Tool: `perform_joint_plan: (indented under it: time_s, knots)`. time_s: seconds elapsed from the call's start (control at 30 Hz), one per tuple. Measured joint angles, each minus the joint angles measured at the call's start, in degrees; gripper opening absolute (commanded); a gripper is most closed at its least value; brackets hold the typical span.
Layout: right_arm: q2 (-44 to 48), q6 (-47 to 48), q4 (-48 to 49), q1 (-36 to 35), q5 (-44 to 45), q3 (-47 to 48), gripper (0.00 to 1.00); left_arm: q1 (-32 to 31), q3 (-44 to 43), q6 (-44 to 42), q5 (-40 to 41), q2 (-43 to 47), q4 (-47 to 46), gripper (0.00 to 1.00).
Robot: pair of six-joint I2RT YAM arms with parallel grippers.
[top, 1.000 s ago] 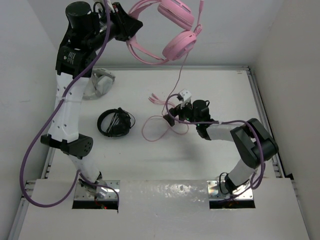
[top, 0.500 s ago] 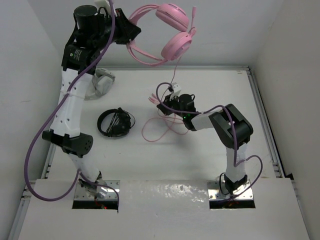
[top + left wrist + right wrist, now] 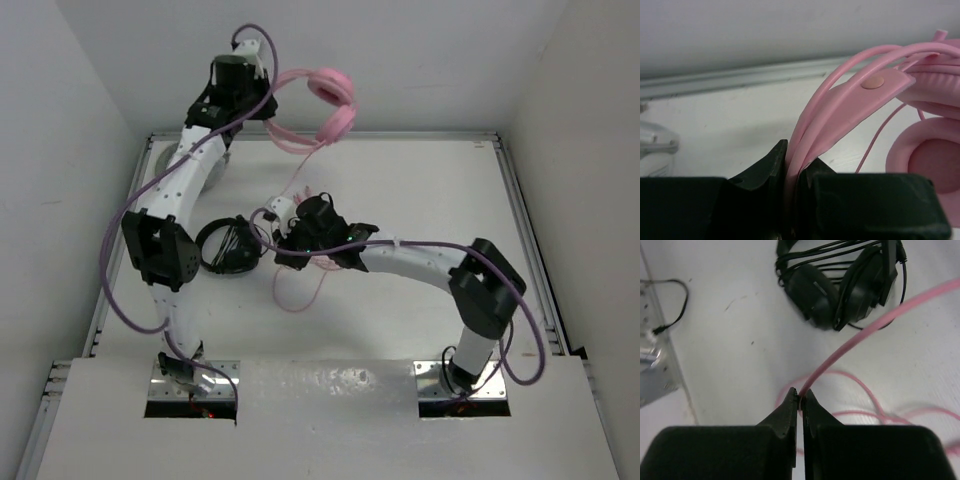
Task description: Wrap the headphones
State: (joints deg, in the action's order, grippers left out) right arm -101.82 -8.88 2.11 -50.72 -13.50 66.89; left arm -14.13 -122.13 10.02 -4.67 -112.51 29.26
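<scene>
Left wrist view, jaws: the left gripper has its jaws clenched on the thin headband of the pink headphones. The bands rise up and to the right from the jaws towards an earcup at the right edge.
Right wrist view, jaws: the right gripper has its jaws pinched tight on the pink cable, which runs up and to the right from the tips.
Under the right gripper: further loops of cable lie on the white surface. The black headphones lie just beyond the tips.
Headphones, place: the top view shows them held up at the far side, left of centre, in front of the back wall, with the earcups to the right of the left gripper. The cable drops from them to the right gripper, and a loop lies on the surface just nearer than it.
Change, left arm: half a second ago it was raised close to the camera and the headphones looked large. It is now lowered and reaching far, and the headphones look smaller.
Change, right arm: the gripper has moved left and a little nearer, from mid-surface to just right of the black headphones. The arm now stretches left in a long arc.
Change, cable: the slack, spread wide before, now forms a narrower loop further left.
Black headphones: in the same place as before.
</scene>
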Motion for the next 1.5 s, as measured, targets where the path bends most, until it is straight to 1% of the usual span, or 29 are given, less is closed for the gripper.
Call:
perform_joint_plan:
  time_s: [0.1,0.17,0.27,0.3,0.37,0.43,0.53,0.6,0.67,0.8,0.93,1.17,1.37,1.5]
  knots:
    - [6.4,2.7,-10.9,-0.8,1.2,2.6,0.00,0.0,6.4,-5.6,2.8,-2.9,-1.3,0.00]
    - [10.9,4.5,-18.0,0.1,5.1,5.0,0.00,0.0,11.1,-11.3,4.5,-3.8,-1.7,0.00]
    - [15.7,7.1,-25.3,1.3,12.3,9.0,0.00,-0.7,17.3,-20.9,6.7,-3.8,-2.1,0.00]
    - [16.7,8.0,-28.1,2.1,15.1,11.1,0.00,-1.0,20.3,-24.6,7.3,-3.3,-3.8,0.00]
    - [17.5,9.7,-31.6,3.7,18.8,15.4,0.00,-2.6,27.7,-31.9,9.3,-0.5,-6.9,0.00]
    - [17.5,11.2,-34.0,6.3,21.5,19.5,0.00,-5.5,34.8,-38.8,11.3,3.3,-9.4,0.00]
    - [17.5,13.0,-37.1,11.1,24.5,23.7,0.00,-10.8,39.9,-45.7,11.5,8.5,-9.7,0.00]
    - [17.5,13.9,-38.9,13.6,26.1,25.1,0.00,-13.6,40.5,-48.0,10.4,10.7,-9.5,0.00]
    - [17.4,14.6,-39.7,16.6,27.3,25.6,0.00,-14.5,40.5,-49.5,8.8,12.4,-9.6,0.00]
    - [14.4,16.2,-42.3,22.0,28.5,30.1,0.00,-13.6,39.4,-50.6,6.2,14.7,-7.3,0.00]
    - [9.2,19.5,-43.0,25.5,29.2,35.3,0.00,-12.8,35.7,-50.1,2.8,15.3,-3.5,0.00]
    - [1.9,25.6,-42.6,26.7,33.1,43.3,0.00,-12.8,27.5,-50.7,0.5,16.0,2.9,0.00]
    - [-3.5,29.8,-41.3,27.2,34.6,51.5,0.00,-13.3,23.9,-51.7,0.8,17.1,5.6,0.00]
    - [-5.0,32.2,-39.5,27.3,35.4,51.8,0.00,-13.9,22.0,-52.1,0.5,17.7,7.1,0.00]
